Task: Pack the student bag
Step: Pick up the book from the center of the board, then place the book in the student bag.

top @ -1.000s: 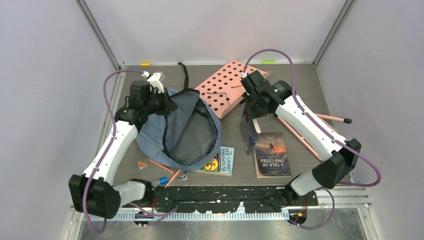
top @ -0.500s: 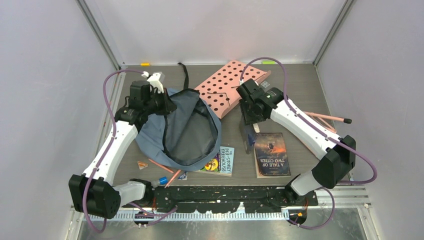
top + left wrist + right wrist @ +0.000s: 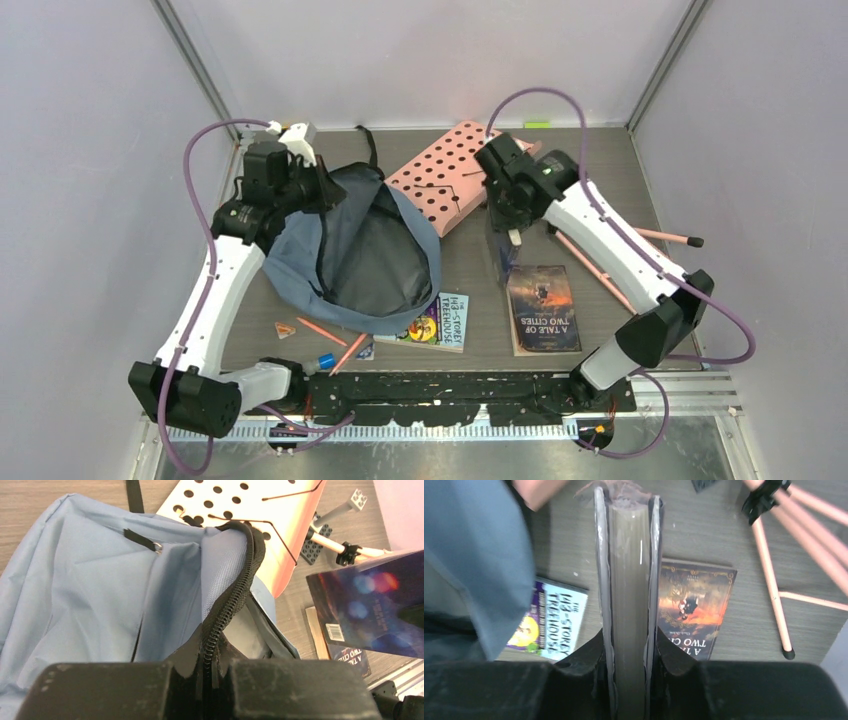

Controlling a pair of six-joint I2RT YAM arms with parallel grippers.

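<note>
The student bag (image 3: 300, 262), dusty-blue with a dark open mouth (image 3: 375, 255), lies at the left of the table. My left gripper (image 3: 322, 190) is shut on the bag's black zipper edge (image 3: 235, 597) and holds that rim lifted. My right gripper (image 3: 503, 228) is shut on a dark-covered book (image 3: 629, 595), held upright by its covers just right of the bag's opening; the same book (image 3: 370, 610) shows in the left wrist view.
A pink perforated board (image 3: 450, 175) lies behind the bag. Two books lie flat: "A Tale of Two Cities" (image 3: 542, 308) and a "Treehouse" book (image 3: 443, 322). Pink rods joined by a black clamp lie right; pencils (image 3: 335, 335) and small items near the front.
My left gripper has moved back and up, lifting the bag's rim and widening the mouth. My right gripper, with the book, has shifted slightly and stands the book more upright.
</note>
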